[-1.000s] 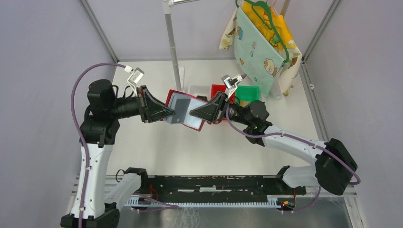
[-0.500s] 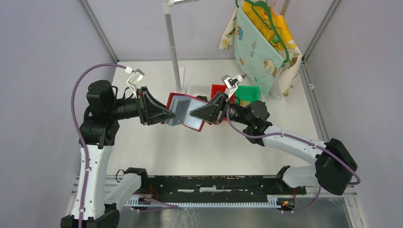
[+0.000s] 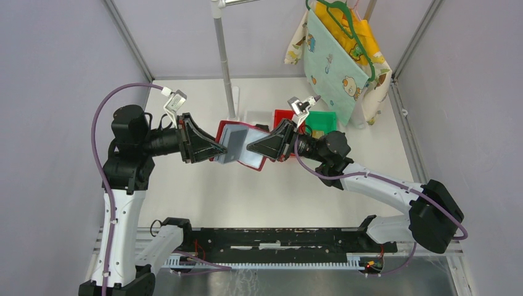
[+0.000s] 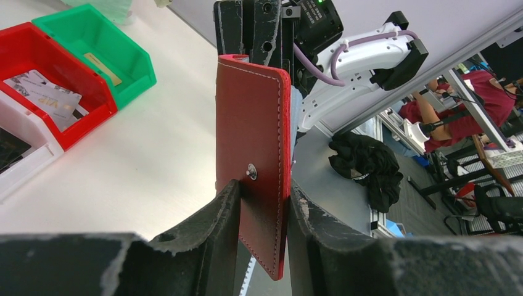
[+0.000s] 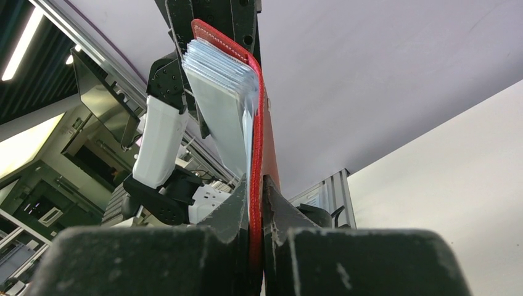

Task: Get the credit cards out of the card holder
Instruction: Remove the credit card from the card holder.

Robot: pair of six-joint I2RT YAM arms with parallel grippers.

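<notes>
The card holder (image 3: 242,143) is held up off the surface (image 3: 247,197) between both arms. From above, the left end effector (image 3: 219,147) meets it at 9 o'clock and the right end effector (image 3: 250,147) at 3 o'clock. It lies open with its greyish sleeves (image 3: 234,140) turned upward.

Only the left wrist view shows the other side: the dark red cover with a small metal stud (image 4: 251,172). There the left end effector's fingers (image 4: 213,216) press in on the holder's two faces, pinching it.

Only the right wrist view shows the sleeves edge-on as a fanned stack. The right end effector's fingers are pressed almost together on the thin red cover beneath them. Whether any card sits inside a sleeve cannot be told.

At 2 o'clock from the holder stand a red bin (image 3: 282,114) and a green bin (image 3: 323,117). The left wrist view looks into them. It shows grey printed cards (image 4: 46,95) in the red bin and one tan card (image 4: 102,69) in the green.
</notes>
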